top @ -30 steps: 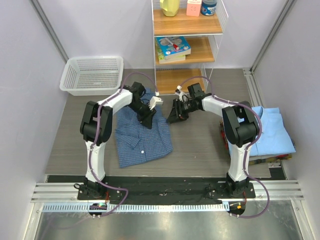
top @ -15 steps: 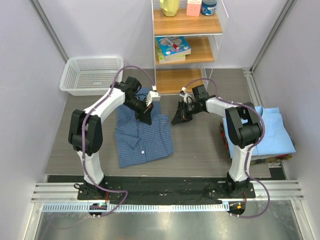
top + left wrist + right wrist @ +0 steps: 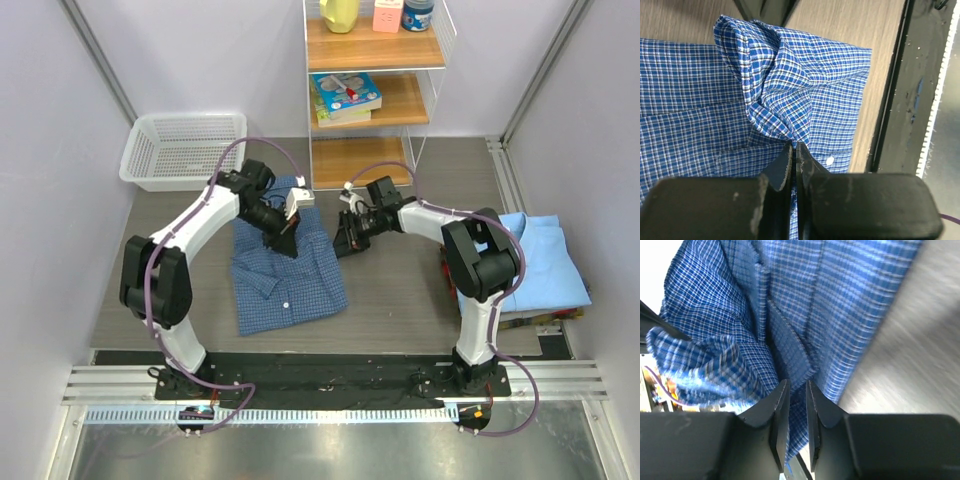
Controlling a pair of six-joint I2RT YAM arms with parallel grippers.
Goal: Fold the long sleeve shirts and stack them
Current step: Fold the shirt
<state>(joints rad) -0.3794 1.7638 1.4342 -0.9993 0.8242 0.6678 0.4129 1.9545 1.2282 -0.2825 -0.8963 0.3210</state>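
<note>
The dark blue checked long sleeve shirt (image 3: 288, 275) lies on the table between my arms, its middle raised in a fold. My left gripper (image 3: 287, 243) is shut on a raised fold of it (image 3: 775, 100), pinched at the tips (image 3: 794, 146). At the shirt's right edge hangs my right gripper (image 3: 343, 243). Its jaws (image 3: 797, 385) stand a narrow gap apart over the checked cloth (image 3: 740, 355), with a flap edge just in front of the tips and nothing clearly pinched. The light blue long sleeve shirt (image 3: 548, 262) lies folded at the right.
A white mesh basket (image 3: 185, 150) stands at the back left. A wooden shelf unit (image 3: 372, 90) with books and bottles stands at the back centre. Red items (image 3: 447, 275) poke out beside the light blue shirt. The black table edge (image 3: 900, 100) runs along the near side.
My left gripper has shut on the checked shirt's fold near its middle. My right gripper drew back to the right, partly closing, then came back to the shirt's right edge.
</note>
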